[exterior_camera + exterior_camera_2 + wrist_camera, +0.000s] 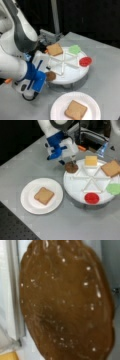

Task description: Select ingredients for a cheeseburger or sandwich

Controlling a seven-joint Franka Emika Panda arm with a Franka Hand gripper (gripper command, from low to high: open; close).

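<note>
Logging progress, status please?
Tool down at patty in divided tray. One toast slice on plate. Nothing in the way.

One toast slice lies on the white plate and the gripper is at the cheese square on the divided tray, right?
Not quite: the gripper is at the brown patty, not the cheese square, as a front view shows. The toast slice does lie on the white plate.
</note>
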